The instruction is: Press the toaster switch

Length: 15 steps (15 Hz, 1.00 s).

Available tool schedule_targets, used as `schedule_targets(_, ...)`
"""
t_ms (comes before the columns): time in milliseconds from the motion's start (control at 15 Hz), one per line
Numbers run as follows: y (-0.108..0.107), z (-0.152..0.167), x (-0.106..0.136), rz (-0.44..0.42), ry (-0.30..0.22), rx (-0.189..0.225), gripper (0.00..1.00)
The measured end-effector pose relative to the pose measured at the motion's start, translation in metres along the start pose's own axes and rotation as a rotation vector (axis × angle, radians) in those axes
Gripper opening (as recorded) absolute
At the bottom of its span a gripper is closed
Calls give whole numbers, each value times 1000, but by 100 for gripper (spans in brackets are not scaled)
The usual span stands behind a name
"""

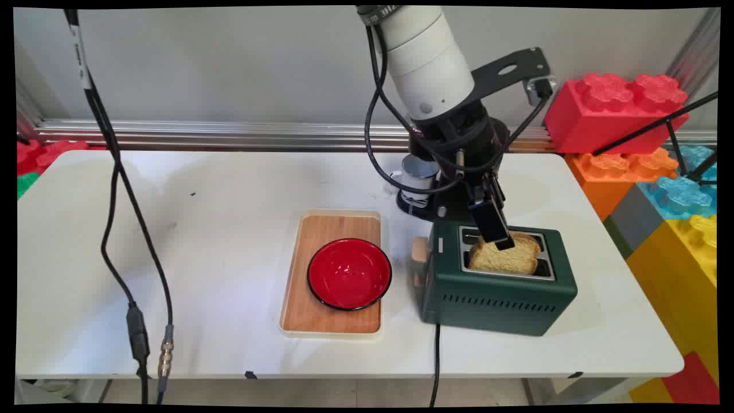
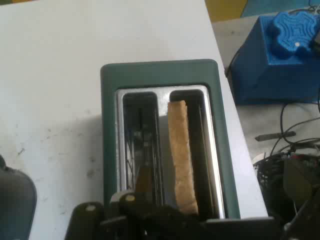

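Standing upright in the green toaster (image 1: 498, 298), golden-brown toast slice (image 1: 504, 259); hand (image 1: 503, 244) grip undeterminable

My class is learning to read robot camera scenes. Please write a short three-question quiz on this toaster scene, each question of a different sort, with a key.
1. True or false: the slice of bread stands in the green toaster.
2. Multiple choice: the red bowl rests on
A. the bare table
B. the wooden tray
C. the toaster
3. Short answer: in the hand view, how many of the toaster's slots are empty?

Key:
1. True; the gripper is right at its top edge.
2. B
3. One; the bread fills the other.
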Motion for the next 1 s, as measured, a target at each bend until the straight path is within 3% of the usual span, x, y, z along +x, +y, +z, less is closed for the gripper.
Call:
schedule_targets(333, -3, -14, -8, -47, 37, 24, 100)
schedule_targets(533, -2, -30, -27, -89, 80, 18, 100)
schedule_targets(667, -2, -39, -42, -100, 106, 16, 100)
schedule_targets(1000, -2, -60, -108, -91, 176, 11, 100)
